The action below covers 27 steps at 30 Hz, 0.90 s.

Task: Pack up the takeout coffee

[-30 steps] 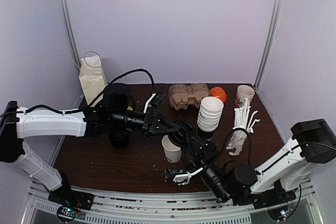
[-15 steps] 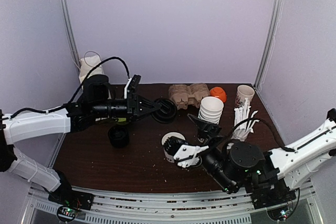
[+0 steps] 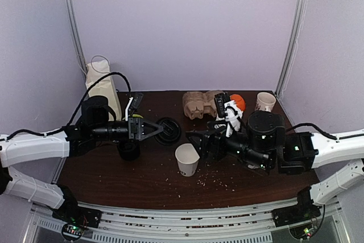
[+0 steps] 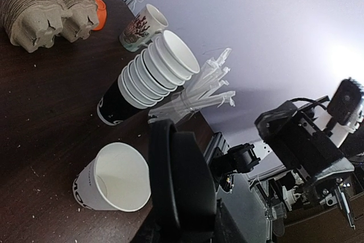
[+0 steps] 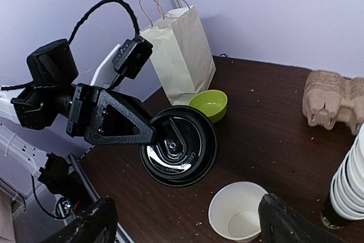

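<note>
A single white paper cup (image 3: pixel 187 159) with black print near its base stands open, without a lid, at the table's middle. It also shows in the left wrist view (image 4: pixel 116 177) and the right wrist view (image 5: pixel 239 217). My left gripper (image 3: pixel 154 130) is shut on a black plastic lid (image 3: pixel 169 131), held on edge above the table, left of and behind the cup. The lid shows at the bottom of the left wrist view (image 4: pixel 173 174) and faces the right wrist camera (image 5: pixel 179 146). My right gripper (image 3: pixel 202 143) is open and empty, just right of the cup, which sits near its right finger (image 5: pixel 284 220).
A paper bag (image 3: pixel 102 86) stands at the back left, with a green bowl (image 5: pixel 207 105) in front. A short black lid stack (image 3: pixel 128 149) is under my left arm. Pulp carriers (image 3: pixel 199 103), an orange object (image 3: pixel 237 101), a printed cup (image 3: pixel 264 102), stacked white cups (image 4: pixel 153 72) and straws (image 4: pixel 196 92) are at the back right.
My left gripper has pulled the lid back to the left, away from the cup. My right gripper has turned and risen a little beside the cup. The cup has stayed put.
</note>
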Motion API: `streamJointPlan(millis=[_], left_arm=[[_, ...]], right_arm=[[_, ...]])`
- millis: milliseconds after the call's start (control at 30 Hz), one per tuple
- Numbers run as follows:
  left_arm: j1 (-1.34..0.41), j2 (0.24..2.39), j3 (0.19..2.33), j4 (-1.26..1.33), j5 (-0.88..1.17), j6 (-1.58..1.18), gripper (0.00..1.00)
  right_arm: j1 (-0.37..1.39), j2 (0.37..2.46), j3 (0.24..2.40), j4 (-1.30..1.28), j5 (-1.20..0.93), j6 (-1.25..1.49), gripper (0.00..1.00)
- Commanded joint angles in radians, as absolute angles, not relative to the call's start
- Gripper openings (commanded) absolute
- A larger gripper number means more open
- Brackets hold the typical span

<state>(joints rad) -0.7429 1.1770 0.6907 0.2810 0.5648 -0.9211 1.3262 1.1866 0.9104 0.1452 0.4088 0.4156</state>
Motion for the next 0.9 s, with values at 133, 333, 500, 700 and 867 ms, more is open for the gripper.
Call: streamJointPlan(millis=[133,333,500,700,867], left_arm=[[-0.758,1.172,0.566,0.501,0.577,-0.941,0.00],[-0.789,1.247,0.560,0.613,0.580,-0.984,0.00],[-0.811,1.311,0.583,0.664,0.588,-0.998,0.00],[-0.816,1.362,0.599,0.750,0.629,-1.055,0.00],[-0.820,1.401,0.601,0.834,0.671,-1.118,0.00]], right_arm=[[1.245,1.179,0.755,0.190,0.241,0.840,0.88],[1.184,1.177,0.685,0.267,0.178,0.929,0.88],[1.135,1.192,0.666,0.298,0.117,0.976,0.87],[1.083,1.196,0.657,0.358,0.029,1.006,0.81],[1.076,1.239,0.681,0.365,-0.020,1.008,0.78]])
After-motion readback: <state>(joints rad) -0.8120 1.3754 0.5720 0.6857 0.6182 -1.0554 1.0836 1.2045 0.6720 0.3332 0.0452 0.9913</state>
